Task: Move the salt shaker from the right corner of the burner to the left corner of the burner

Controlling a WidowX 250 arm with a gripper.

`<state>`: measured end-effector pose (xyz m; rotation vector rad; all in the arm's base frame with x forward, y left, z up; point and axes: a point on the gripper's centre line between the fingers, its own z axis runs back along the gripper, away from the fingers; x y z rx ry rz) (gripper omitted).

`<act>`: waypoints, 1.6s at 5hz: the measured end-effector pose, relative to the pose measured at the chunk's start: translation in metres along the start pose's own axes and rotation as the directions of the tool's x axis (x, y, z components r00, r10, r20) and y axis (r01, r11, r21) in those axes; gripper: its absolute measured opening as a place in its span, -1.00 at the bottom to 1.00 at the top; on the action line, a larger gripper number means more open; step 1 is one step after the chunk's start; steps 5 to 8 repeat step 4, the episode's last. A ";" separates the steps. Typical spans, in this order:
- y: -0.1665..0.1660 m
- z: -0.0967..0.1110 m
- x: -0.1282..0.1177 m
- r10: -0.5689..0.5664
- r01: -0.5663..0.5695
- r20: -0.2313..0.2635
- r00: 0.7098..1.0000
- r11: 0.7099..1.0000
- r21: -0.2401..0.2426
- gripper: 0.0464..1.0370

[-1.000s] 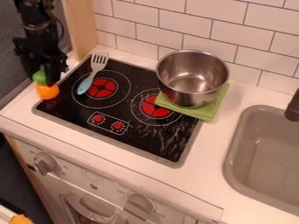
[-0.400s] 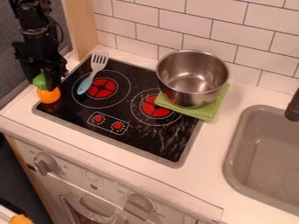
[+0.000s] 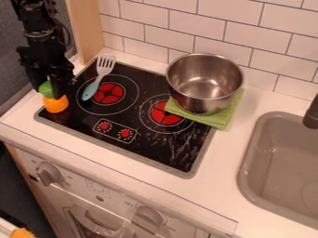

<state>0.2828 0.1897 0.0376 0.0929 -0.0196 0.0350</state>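
Here, angular black hand (image 3: 52, 93) closed on rounded orange shaker (image 3: 56, 104) (green-topped), glossy stovetop (image 3: 149, 148), shiny metal pot (image 3: 208, 83)

White tile wall (dark grout) (image 3: 186, 23).

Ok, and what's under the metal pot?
A green cloth lies under the pot, its corners showing to the left and right. The pot covers the cloth's middle, so whether anything else lies there can't be seen.
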 end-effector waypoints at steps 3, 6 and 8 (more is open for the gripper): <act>-0.015 0.029 0.006 -0.038 0.038 0.034 0.999 0.999 -0.002 0.94; -0.024 0.041 0.004 -0.053 0.054 0.049 0.997 0.999 -0.011 0.93; -0.024 0.041 0.004 -0.053 0.054 0.049 0.997 0.999 -0.011 0.93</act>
